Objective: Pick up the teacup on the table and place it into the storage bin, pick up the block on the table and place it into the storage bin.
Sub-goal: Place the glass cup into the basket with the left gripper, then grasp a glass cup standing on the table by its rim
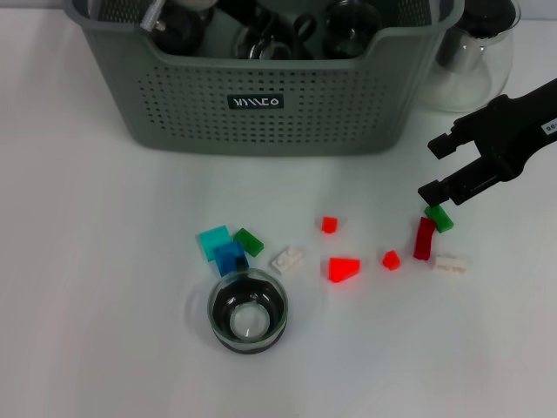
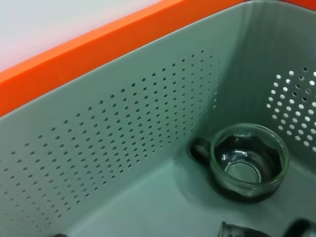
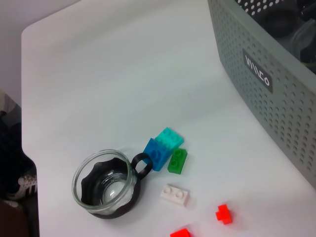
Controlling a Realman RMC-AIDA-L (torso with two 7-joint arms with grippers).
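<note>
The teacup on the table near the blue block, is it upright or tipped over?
Upright. The teacup stands on the table, round glass rim facing up, looking empty, its handle beside the blue block.

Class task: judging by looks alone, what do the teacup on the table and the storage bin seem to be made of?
Teacup: apparently clear glass, see-through wall with bright glints, set in a dark, likely plastic holder. Storage bin: looks like matte grey-green moulded plastic, its walls pierced by even rows of holes.

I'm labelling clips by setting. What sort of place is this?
Probably a lab tabletop staged for tidy-up practice: a bare white table holds scattered toy blocks, a glass teacup and a grey-green storage bin, with the right gripper over the blocks.
</note>
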